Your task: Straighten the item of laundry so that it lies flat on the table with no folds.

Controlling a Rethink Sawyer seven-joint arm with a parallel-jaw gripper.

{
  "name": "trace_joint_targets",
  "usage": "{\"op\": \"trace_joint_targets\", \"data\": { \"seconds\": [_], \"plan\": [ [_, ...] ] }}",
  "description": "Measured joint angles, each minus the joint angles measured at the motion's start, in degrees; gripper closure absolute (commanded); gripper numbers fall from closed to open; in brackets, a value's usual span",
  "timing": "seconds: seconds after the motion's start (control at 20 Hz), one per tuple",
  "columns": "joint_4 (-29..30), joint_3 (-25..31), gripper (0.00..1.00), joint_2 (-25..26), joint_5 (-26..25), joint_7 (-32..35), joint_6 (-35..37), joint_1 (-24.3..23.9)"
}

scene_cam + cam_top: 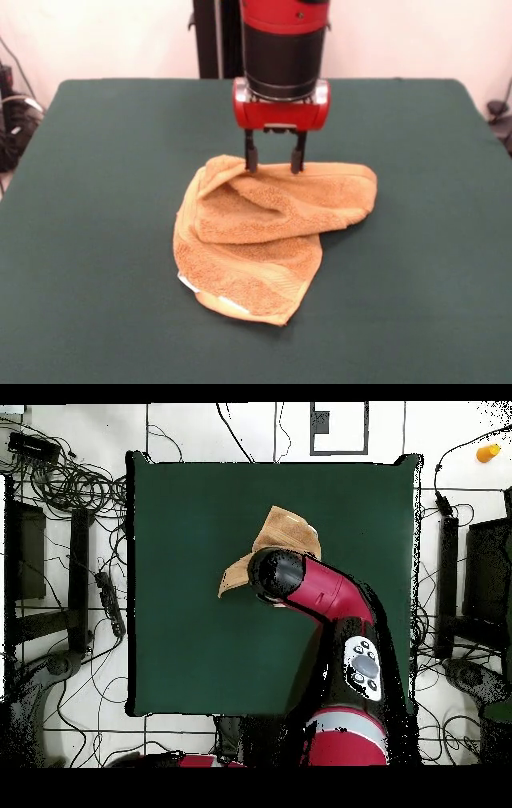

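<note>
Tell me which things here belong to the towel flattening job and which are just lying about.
Part of the job:
- towel, crumpled and folded over itself
- green table it lies on
- robot hand, fingers apart at the towel's far edge

Just lying about:
- cables on the floor beside the table
- small orange object on the floor, off the table
</note>
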Motion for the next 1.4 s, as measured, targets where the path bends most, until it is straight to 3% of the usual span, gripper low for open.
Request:
{"op": "trace_joint_targets", "data": {
  "seconds": [0.8,1.4],
  "plan": [
    [-2.98,0.07,0.0,9.35,4.48,0.23,-4.5,2.37],
    [-0.9,-0.57,0.0,8.64,8.18,4.0,-5.42,3.47]
  ]
}}
